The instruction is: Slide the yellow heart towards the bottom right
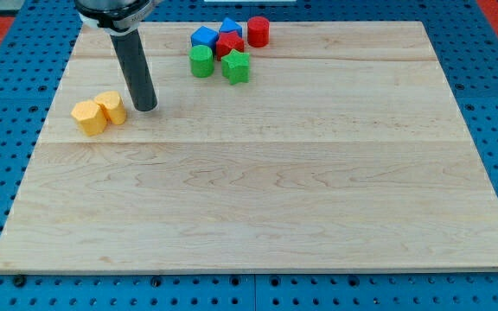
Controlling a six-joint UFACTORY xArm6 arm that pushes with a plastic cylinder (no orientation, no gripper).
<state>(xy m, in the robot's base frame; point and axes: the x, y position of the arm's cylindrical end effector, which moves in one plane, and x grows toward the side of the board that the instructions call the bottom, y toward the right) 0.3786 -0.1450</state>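
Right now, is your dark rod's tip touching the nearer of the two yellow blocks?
Apart. The camera view shows a thin strip of wooden board between my tip and the nearer yellow block, which sits just to the view's left.

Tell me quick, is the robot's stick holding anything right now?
My tip: no gripper, just a rod, so it holds nothing. It sits just to the right of the two yellow blocks, close to them; it is not touching them.

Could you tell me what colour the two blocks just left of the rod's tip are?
Both blocks are yellow, seen in the camera view, just left of my tip.
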